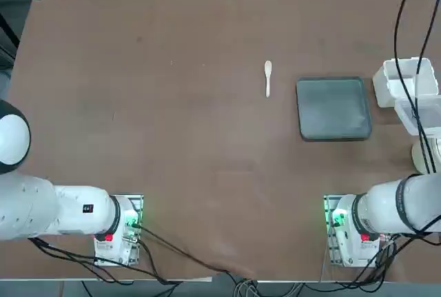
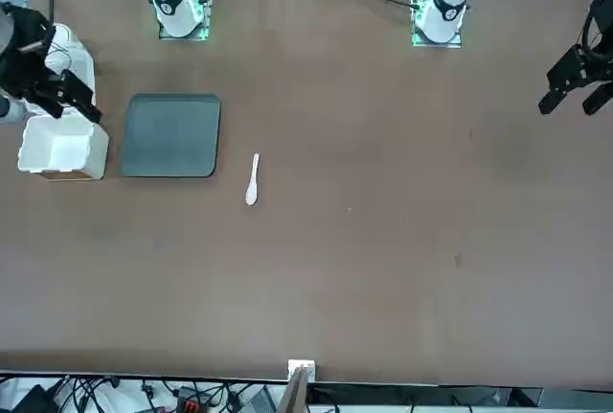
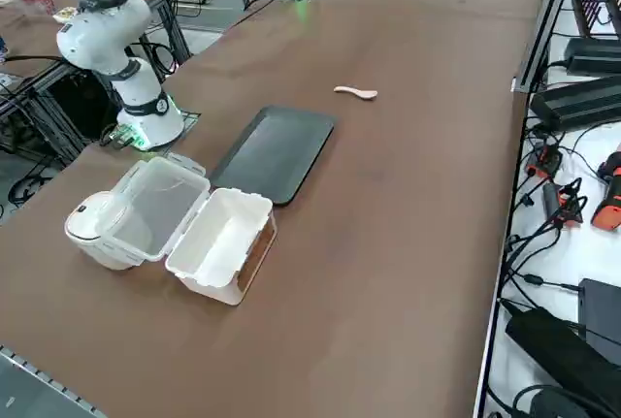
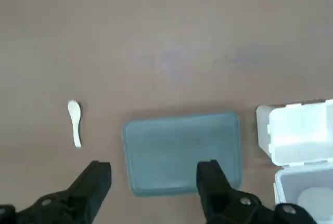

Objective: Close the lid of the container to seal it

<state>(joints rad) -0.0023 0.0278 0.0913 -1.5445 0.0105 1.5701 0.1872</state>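
In the wrist view, the right gripper (image 4: 154,167) is seen above the table (image 4: 166,42) with its two fingers spread wide and nothing held between them. A grey tray (image 4: 182,154) is framed ahead of the fingers, partly hidden by one fingertip (image 4: 207,169). A white spoon (image 4: 75,122) is seen beyond the opposite finger, on its outer side. Past the tray-side finger, the open box (image 4: 299,135) is shown with its translucent lid (image 4: 307,182) folded out, nearer the fingers than the box itself.

In the front view, the gripper's dark fingers are pictured over the area beside the box, with much of the lid hidden behind them.

In the right side view, the fingers are shown at the top edge; the lid is seen swung fully back from the box's rim and spread over a round cream pot (image 3: 92,224).

In the top view, the fingers are out of sight. The lid is crossed by dark cables (image 1: 418,121), and the tray is seen between the spoon and the box.
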